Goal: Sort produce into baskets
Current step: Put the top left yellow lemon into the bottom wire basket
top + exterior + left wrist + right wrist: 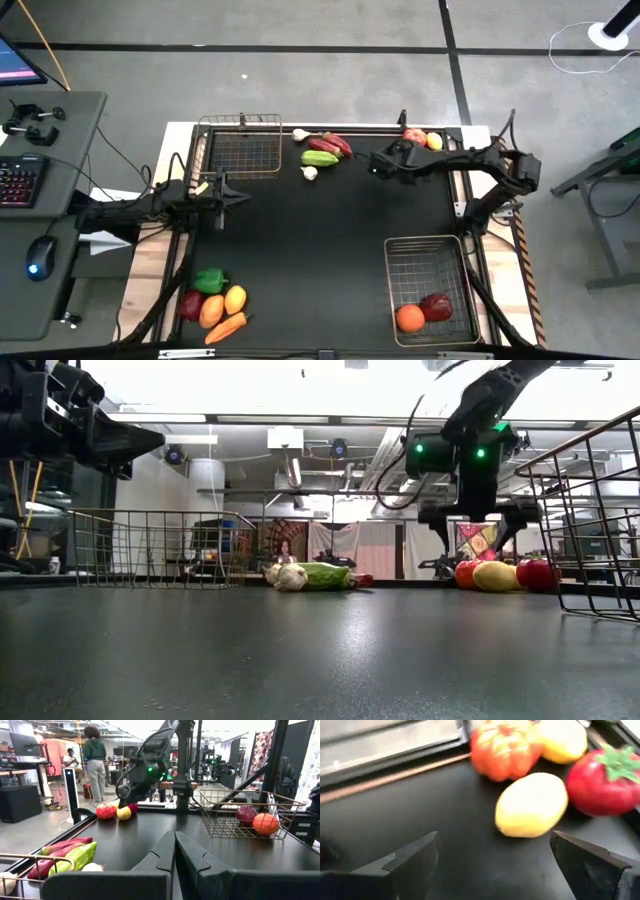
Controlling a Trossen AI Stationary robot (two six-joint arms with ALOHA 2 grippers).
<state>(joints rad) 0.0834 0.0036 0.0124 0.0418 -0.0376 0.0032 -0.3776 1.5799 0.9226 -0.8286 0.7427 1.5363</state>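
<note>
While the left gripper (232, 199) waits at the left middle of the high view with its two fingers (165, 851) pressed together and nothing between them, the right gripper (378, 166) is stretched toward the top of the frame, right of centre, and its fingers (415, 854) stand wide apart around bare table. Just ahead of that spread claw, in the right wrist view, lies a yellow lemon (532, 805), with an orange-red ribbed piece (504, 749), a second yellow piece (564, 739) and a red tomato with a green stalk (601, 780) close behind it. From above this cluster shows only as a red and yellow clump at the top edge of the black table (330, 240).

At the top centre of the high view sit a green cucumber (320, 158), dark-red pieces (330, 145) and two white garlic bulbs (301, 134), all close together, between the two arms. The smaller basket (241, 146) stands in the upper left of the table and looks empty. The larger basket (427, 288) stands at the lower right and holds an orange (410, 318) and a dark-red fruit (436, 306), touching each other. At the lower left lies another heap: a green pepper (210, 281), a red fruit (190, 305), an orange piece (212, 311), a yellow one (235, 299) and a carrot (226, 327).

Beyond the table, the left wrist view shows a person (94, 760) standing with their back turned.
</note>
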